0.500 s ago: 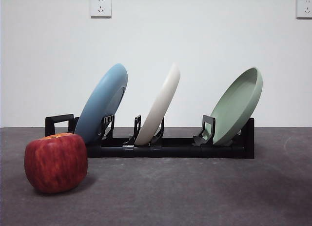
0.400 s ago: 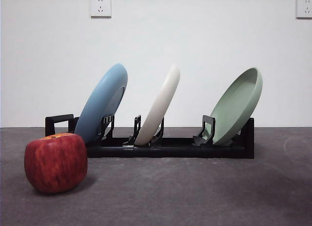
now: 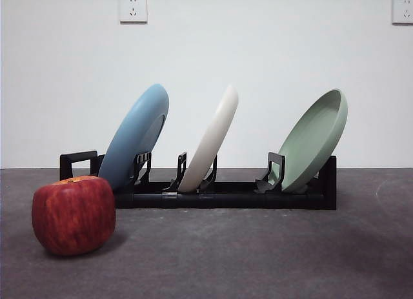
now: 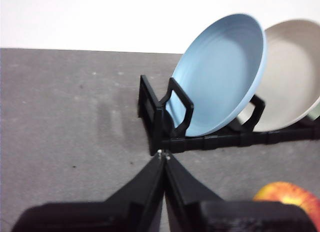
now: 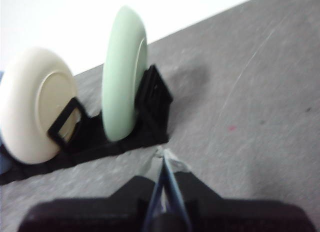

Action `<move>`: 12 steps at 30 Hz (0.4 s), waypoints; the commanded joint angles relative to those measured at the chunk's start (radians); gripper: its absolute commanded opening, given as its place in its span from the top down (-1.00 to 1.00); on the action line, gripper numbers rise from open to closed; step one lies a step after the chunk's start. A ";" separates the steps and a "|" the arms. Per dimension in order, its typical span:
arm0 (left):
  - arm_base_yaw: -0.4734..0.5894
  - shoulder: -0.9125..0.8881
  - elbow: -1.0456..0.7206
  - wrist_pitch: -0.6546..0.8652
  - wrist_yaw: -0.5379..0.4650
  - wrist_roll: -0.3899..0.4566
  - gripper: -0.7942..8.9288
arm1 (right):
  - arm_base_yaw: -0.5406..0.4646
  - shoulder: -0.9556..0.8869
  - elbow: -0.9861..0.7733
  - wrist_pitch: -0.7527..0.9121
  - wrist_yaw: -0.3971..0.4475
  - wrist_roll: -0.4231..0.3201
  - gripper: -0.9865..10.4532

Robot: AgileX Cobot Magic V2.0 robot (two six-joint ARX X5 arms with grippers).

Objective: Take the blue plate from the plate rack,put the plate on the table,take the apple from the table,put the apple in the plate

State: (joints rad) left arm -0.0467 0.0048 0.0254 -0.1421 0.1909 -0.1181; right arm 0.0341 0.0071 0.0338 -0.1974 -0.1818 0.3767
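The blue plate point(image 3: 137, 134) leans in the left slot of the black plate rack point(image 3: 219, 194), near its loop handle. It also shows in the left wrist view point(image 4: 220, 76). The red apple point(image 3: 74, 214) sits on the dark grey table point(image 3: 245, 254) in front of the rack's left end, and shows partly in the left wrist view point(image 4: 290, 196). My left gripper point(image 4: 163, 156) is shut and empty, above the table short of the rack's handle end. My right gripper point(image 5: 163, 154) is shut and empty, near the rack's other end. Neither arm shows in the front view.
A cream-white plate point(image 3: 211, 139) stands in the middle slot and a pale green plate point(image 3: 314, 140) in the right slot. They also show in the right wrist view, cream point(image 5: 35, 104) and green point(image 5: 122, 71). A white wall stands behind the table.
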 commanded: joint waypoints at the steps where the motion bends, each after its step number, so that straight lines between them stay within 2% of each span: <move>1: 0.003 0.000 0.042 0.005 0.003 -0.141 0.85 | 0.000 0.006 0.047 -0.025 -0.003 0.064 0.85; 5: 0.003 0.019 0.107 -0.014 0.003 -0.196 0.85 | 0.001 0.045 0.132 -0.081 -0.003 0.069 0.85; 10: 0.003 0.105 0.203 -0.028 0.010 -0.196 0.85 | 0.000 0.148 0.264 -0.100 -0.003 0.066 0.85; 12: 0.003 0.152 0.241 -0.024 0.028 -0.193 0.85 | 0.001 0.203 0.315 -0.102 -0.005 0.040 0.85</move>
State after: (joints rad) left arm -0.0467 0.1425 0.2539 -0.1711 0.2096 -0.3012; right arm 0.0341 0.1905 0.3313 -0.3000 -0.1841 0.4301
